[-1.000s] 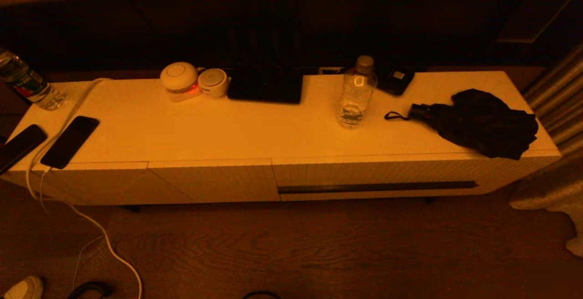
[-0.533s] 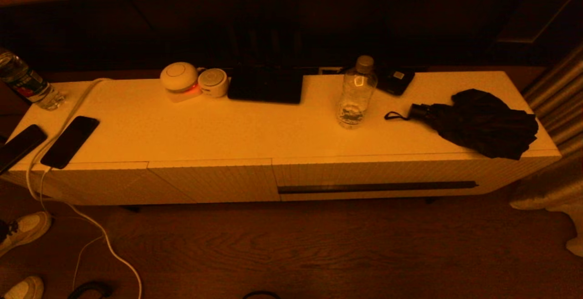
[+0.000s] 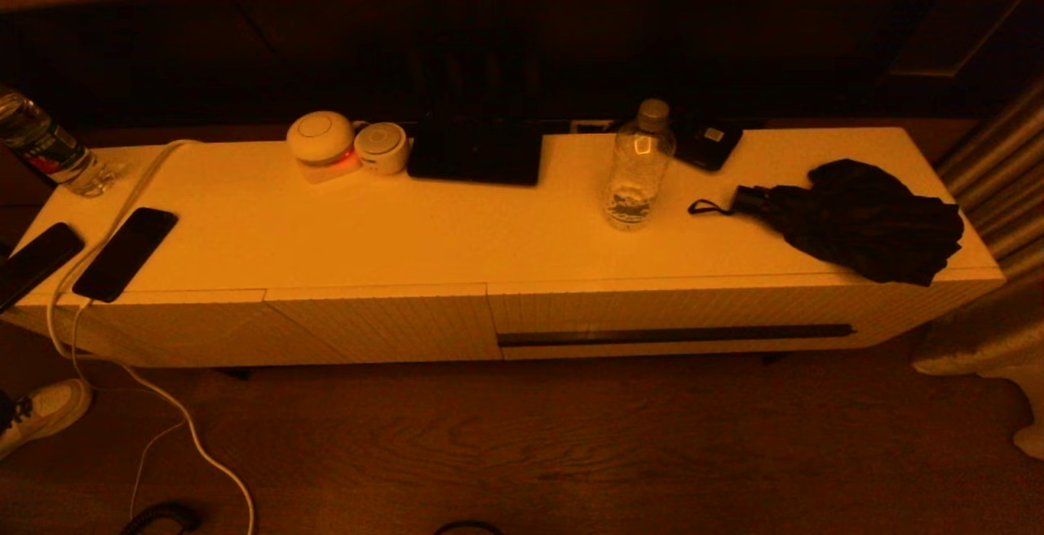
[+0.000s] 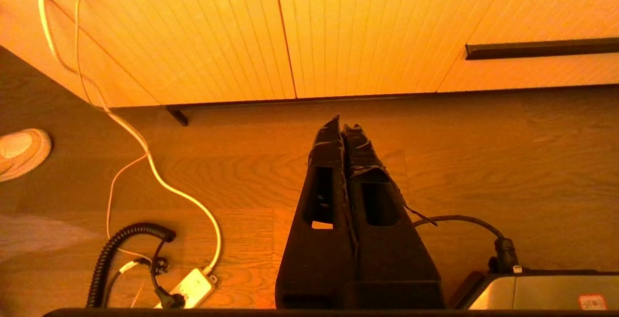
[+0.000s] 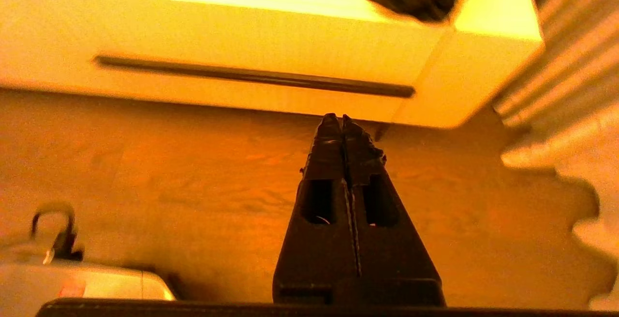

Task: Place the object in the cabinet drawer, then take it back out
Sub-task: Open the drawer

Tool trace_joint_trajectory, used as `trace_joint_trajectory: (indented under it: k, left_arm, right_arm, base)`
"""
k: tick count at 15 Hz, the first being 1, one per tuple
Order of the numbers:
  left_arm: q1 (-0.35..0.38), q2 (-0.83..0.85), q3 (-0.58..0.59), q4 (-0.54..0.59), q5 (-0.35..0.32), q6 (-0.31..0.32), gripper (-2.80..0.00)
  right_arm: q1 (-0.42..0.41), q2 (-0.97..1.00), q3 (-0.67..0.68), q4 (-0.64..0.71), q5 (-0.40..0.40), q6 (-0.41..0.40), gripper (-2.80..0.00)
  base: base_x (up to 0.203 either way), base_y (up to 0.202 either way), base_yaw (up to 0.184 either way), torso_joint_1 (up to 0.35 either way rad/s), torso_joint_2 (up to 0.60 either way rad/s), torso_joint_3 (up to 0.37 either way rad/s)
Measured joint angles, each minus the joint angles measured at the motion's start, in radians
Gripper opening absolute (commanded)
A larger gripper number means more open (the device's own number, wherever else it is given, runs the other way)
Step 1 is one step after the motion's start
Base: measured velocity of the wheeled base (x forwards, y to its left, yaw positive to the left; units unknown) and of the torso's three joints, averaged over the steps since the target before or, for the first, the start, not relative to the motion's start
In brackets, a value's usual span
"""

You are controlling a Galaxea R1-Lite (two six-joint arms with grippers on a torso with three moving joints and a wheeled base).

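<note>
The cabinet drawer [image 3: 677, 311] is closed, a ribbed white front with a long dark handle slot [image 3: 675, 334], on the right half of the low cabinet. On the top above it stand a clear plastic bottle [image 3: 639, 166] and a folded black umbrella [image 3: 856, 217]; which one is the object I cannot tell. Neither arm shows in the head view. My left gripper [image 4: 342, 126] hangs shut and empty over the wood floor in front of the plain ribbed panels [image 4: 242, 36]. My right gripper [image 5: 342, 119] is shut and empty, low before the drawer's slot [image 5: 251, 76].
Two phones [image 3: 126, 252] with a white cable [image 3: 196, 437], another bottle [image 3: 45, 148], two round white devices [image 3: 322, 142] and a dark tablet [image 3: 475, 152] sit on the cabinet top. A white shoe [image 3: 41, 413] is at the floor's left; curtains [image 3: 1003, 192] hang at the right.
At the lower left of the floor the white shoes have shifted; the nearer one has left the picture. Nothing on the cabinet has moved.
</note>
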State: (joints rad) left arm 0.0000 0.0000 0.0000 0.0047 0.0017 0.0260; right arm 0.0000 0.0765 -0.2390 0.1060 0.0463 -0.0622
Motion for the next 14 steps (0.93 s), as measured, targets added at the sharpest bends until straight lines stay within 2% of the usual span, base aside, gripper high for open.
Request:
trace_joint_trajectory:
  k: [3, 6, 8, 11, 14]
  left_arm:
    - [0.000, 0.000, 0.000, 0.000, 0.000, 0.000, -2.80]
    - [0.000, 0.000, 0.000, 0.000, 0.000, 0.000, -2.80]
    - [0.000, 0.000, 0.000, 0.000, 0.000, 0.000, -2.80]
    - [0.000, 0.000, 0.000, 0.000, -0.001, 0.000, -2.80]
    - [0.000, 0.000, 0.000, 0.000, 0.000, 0.000, -2.80]
  right_arm:
    - [0.000, 0.143, -0.134, 0.020, 0.078, -0.128, -2.80]
    - [0.000, 0.326, -0.247, 0.028, 0.109, -0.281, -2.80]
    - [0.000, 0.467, -0.317, 0.032, 0.119, -0.415, -2.80]
    - [0.005, 0.668, -0.403, 0.031, 0.120, -0.692, -2.80]
    - [0.016, 0.811, -0.446, 0.030, 0.117, -1.003, -2.80]
  base:
    - [0.000, 0.000, 0.000, 0.000, 0.00, 0.000]
    - [0.000, 0.000, 0.000, 0.000, 0.00, 0.000]
    - [0.000, 0.000, 0.000, 0.000, 0.00, 0.000]
    - [0.000, 0.000, 0.000, 0.000, 0.00, 0.000]
    - [0.000, 0.000, 0.000, 0.000, 0.00, 0.000]
